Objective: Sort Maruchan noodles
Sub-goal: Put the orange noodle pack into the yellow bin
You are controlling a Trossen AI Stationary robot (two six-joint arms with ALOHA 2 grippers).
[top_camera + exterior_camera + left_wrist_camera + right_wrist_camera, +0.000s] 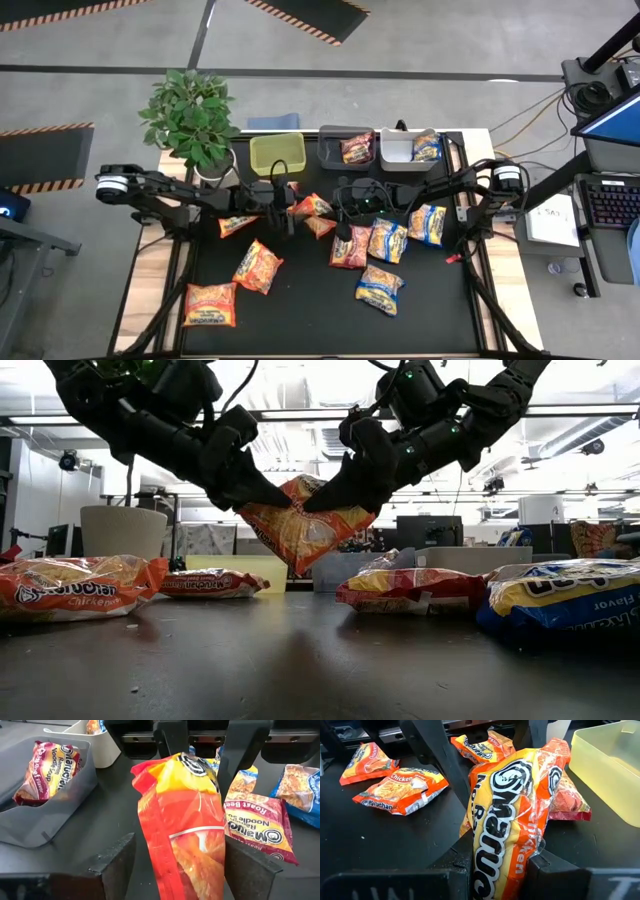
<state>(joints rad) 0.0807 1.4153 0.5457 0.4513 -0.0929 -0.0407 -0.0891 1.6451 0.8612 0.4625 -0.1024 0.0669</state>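
An orange-red Maruchan packet [305,528] hangs in the air above the mat's middle, between my two grippers. My right gripper [495,867] is shut on it, reaching in from the table's right. My left gripper [180,855] reaches in from the left and is open, with one finger on either side of the packet's other end. More orange packets [258,266] lie flat on the mat at the left. A red-pink packet [350,247] and blue-and-yellow packets [387,240] lie at the right. My right gripper pinches the packet's end toward the table's right [487,852] between its two fingers. The fingers [239,755] come from the right, slanting a little downward. The packet is lifted clear of the mat and hangs tilted, its lower corner [300,568] pointing down.
At the far edge stand a yellow-green bin [277,152], a dark grey bin [333,150] holding a red-pink packet, and a pale bin [396,152] holding a blue packet. A potted plant [190,115] stands at the far left. Bare mat [300,320] lies toward the near edge.
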